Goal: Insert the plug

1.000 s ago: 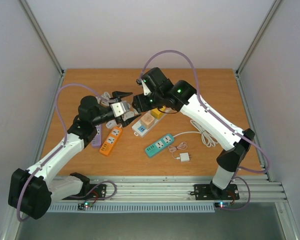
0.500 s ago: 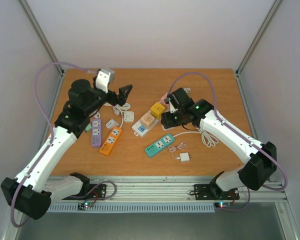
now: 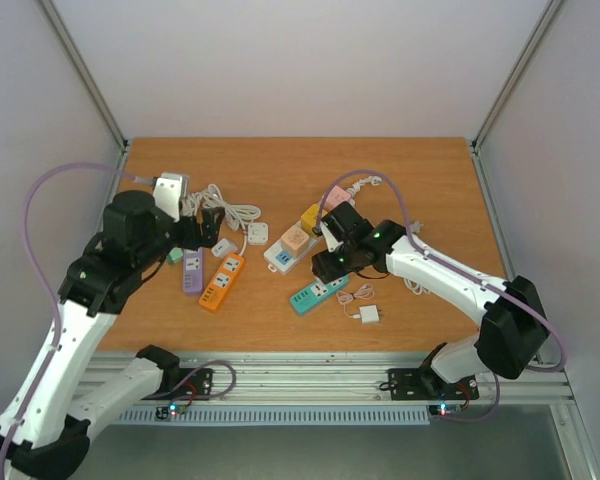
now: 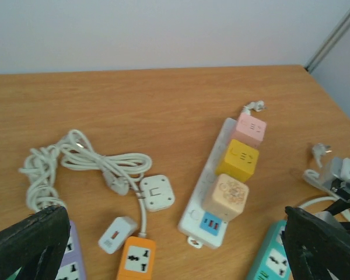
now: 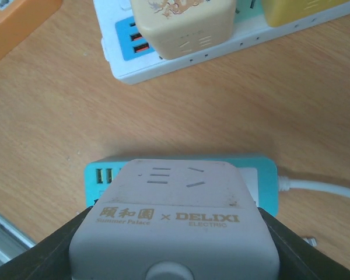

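Strips: four are counted, purple strip, orange strip, white strip, teal strip.
Cubes: three are seated on the white strip; a fourth, the grey cube adapter, is clamped in the right gripper over the teal strip.
Left gripper: spread wide, nothing held.
Room: bare table is left along the far edge.
Views: the held cube's lettering is read only from the right wrist.

Cube plug, face beside the socket face: gold print "颐和园 Summer Palace × DELIXI ELECTRIC", the Chinese characters above "Summer Palace", "ELECTRIC" beneath "DELIXI".
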